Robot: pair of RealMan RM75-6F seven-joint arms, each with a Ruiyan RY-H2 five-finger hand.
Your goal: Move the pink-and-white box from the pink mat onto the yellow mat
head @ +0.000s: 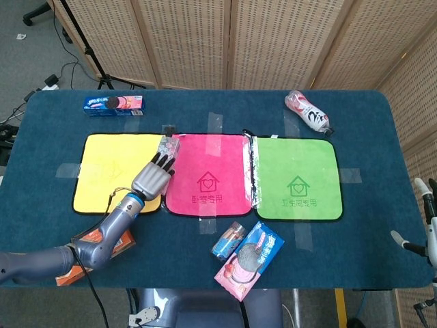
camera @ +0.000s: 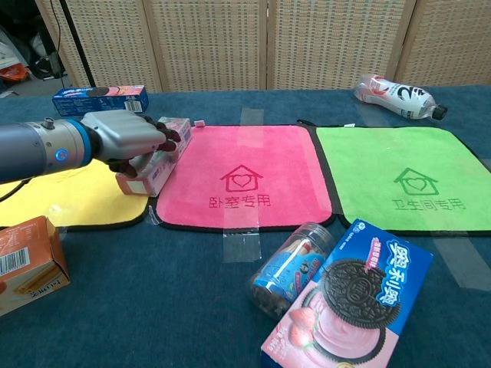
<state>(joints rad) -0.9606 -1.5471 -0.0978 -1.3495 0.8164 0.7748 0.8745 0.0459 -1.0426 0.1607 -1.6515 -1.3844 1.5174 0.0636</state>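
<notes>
My left hand (head: 153, 177) (camera: 126, 140) grips the pink-and-white box (head: 168, 145) (camera: 159, 162) from above. The box is tilted and sits over the seam between the pink mat (head: 208, 174) (camera: 245, 176) and the yellow mat (head: 113, 171) (camera: 69, 195), its lower end over the yellow mat's right edge. Whether the box touches the mat cannot be told. The pink mat lies bare. Of my right hand (head: 425, 219), only a part shows at the right edge of the head view, the thumb over the table's edge.
A blue cookie box (head: 113, 104) (camera: 100, 100) lies at the back left, a bottle (head: 308, 111) (camera: 395, 96) at the back right. The green mat (head: 297, 178) is on the right. An orange box (camera: 27, 264), a can (camera: 291, 268) and a cookie package (camera: 353, 299) line the front.
</notes>
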